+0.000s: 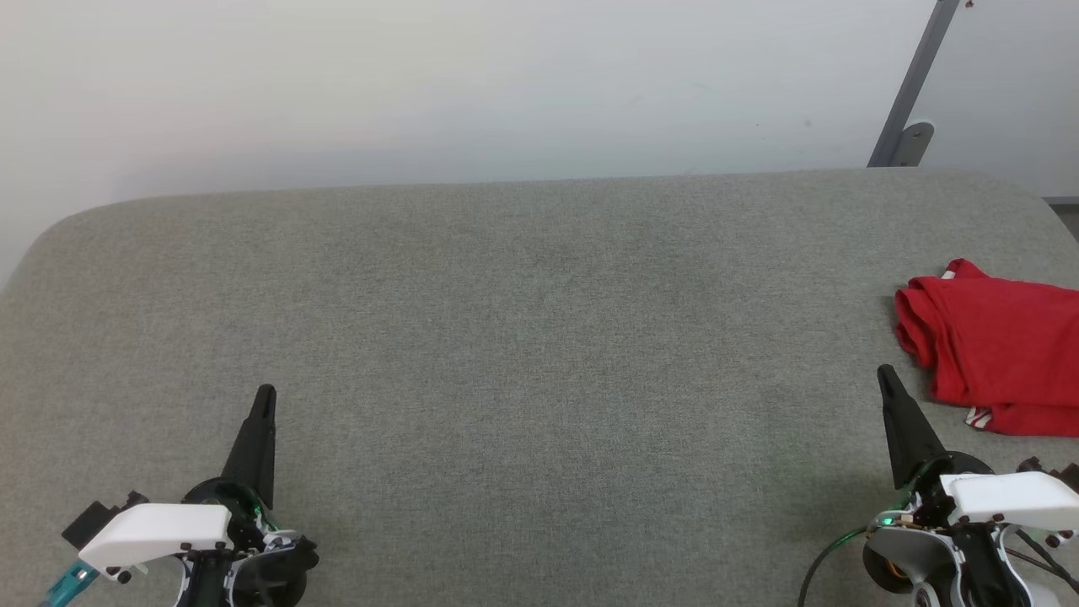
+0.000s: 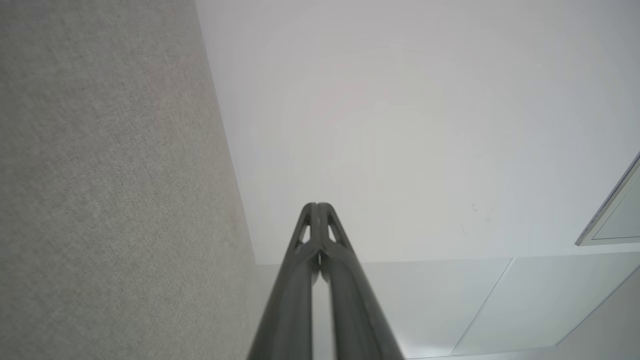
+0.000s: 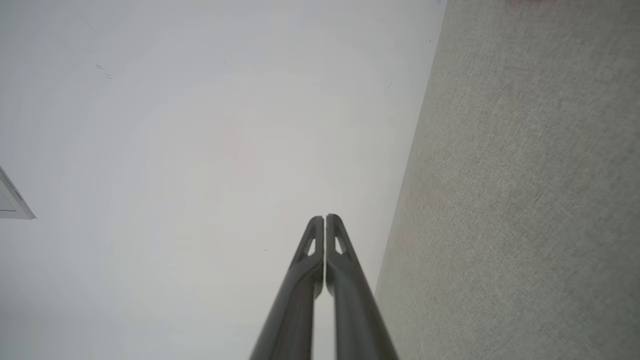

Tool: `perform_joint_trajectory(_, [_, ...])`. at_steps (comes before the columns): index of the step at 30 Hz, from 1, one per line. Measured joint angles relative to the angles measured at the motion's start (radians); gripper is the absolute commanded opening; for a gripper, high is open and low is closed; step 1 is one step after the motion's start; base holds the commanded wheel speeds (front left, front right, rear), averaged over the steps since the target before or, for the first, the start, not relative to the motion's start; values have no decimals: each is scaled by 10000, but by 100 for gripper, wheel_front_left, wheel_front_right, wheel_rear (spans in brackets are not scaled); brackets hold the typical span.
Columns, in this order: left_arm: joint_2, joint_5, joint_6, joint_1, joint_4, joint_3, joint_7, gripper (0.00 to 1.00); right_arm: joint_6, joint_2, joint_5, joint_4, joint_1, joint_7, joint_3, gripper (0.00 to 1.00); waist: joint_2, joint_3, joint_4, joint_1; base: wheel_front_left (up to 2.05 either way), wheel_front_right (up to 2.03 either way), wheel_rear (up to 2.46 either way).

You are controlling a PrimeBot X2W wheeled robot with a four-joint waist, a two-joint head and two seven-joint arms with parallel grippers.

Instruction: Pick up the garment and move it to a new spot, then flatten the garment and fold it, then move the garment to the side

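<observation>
Garment (image 1: 999, 346) lies in a loose, roughly folded heap at the right edge of the grey fabric-covered tabletop (image 1: 539, 337), cut off by the head view's right border. Its upper layers are plain red with soft creases. A bit of red-white striped trim peeks out at its far corner and another at its near edge. No lettering can be made out.

Right pincer (image 1: 883, 371) points away from the robot at the lower right, its tip near the heap's left side with a strip of grey showing between them. In the right wrist view the right pincer (image 3: 325, 217) has its two dark fingers pressed together at the tips, holding nothing, with the white wall (image 3: 200, 150) behind and the grey surface running down the right.

Left pincer (image 1: 265, 394) sits at the lower left, well apart from the heap, over bare grey fabric. In the left wrist view the left pincer (image 2: 317, 206) is likewise pinched together and empty.

A grey metal strut (image 1: 915, 84) leans against the wall at the head view's upper right.
</observation>
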Motion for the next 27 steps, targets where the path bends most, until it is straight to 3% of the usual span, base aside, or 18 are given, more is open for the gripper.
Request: perform_joint_trajectory(27, [-27,17,0,-2,2,40,36,0,0,0,0,0,-21,0,0,0,0,0,0,0,0,0,0])
